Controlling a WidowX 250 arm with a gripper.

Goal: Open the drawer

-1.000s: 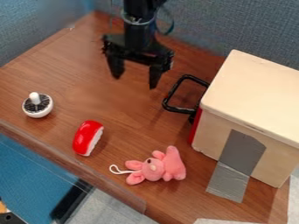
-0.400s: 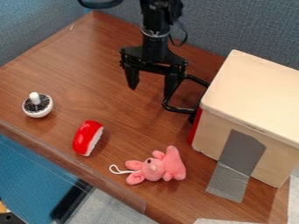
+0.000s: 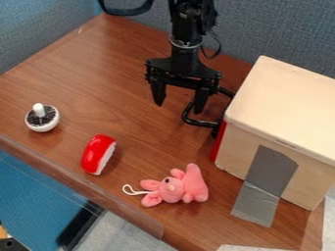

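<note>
Drawer front (image 3: pixel 219 142) is red, its handle (image 3: pixel 201 123) black.

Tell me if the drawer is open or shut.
Shut: its red front sits close against the wooden box, with no drawer sides showing between them; the black handle juts out.

no readable text, no labels, no numbers, no signs
</note>
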